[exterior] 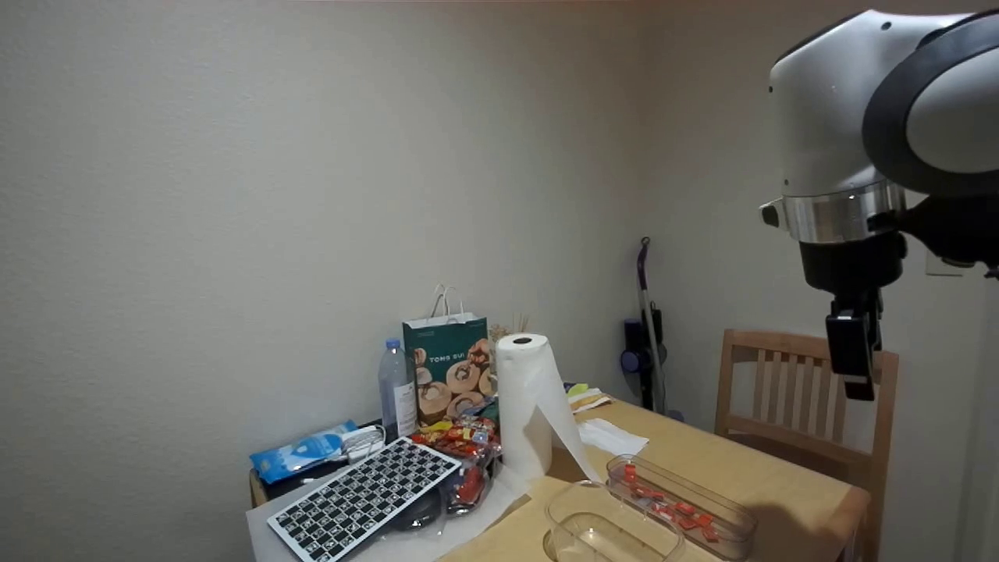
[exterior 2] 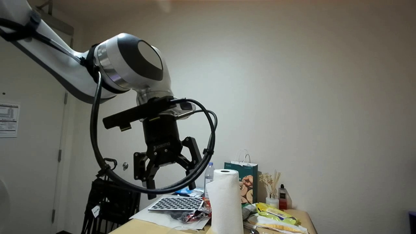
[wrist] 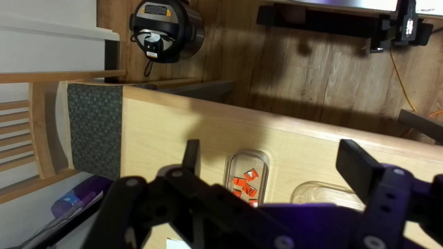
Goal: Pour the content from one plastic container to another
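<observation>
Clearly, fingers (wrist: pixel 358 169): spread wide, empty.
Long container (wrist: pixel 251 162): probably light, stiff, slick; we'd grip both long walls midway.
Red pieces (wrist: pixel 249 190): likely light, loose.

just plain kinda-beige walls (exterior: pixel 328 156), wood-plank floor (wrist: pixel 318 79), slatted wooden chair (exterior: pixel 796 443) with dark dotted seat (wrist: pixel 95 131), pale wood table (exterior: pixel 702 449), hinged white door (exterior 2: pixel 32 175), notice (exterior 2: pixel 8 119) stuck on

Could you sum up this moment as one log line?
Gripper: open, raised, holding nothing; long container: on table, red pieces inside; wider container: beside it, no pieces visible; pour: not under way
</observation>
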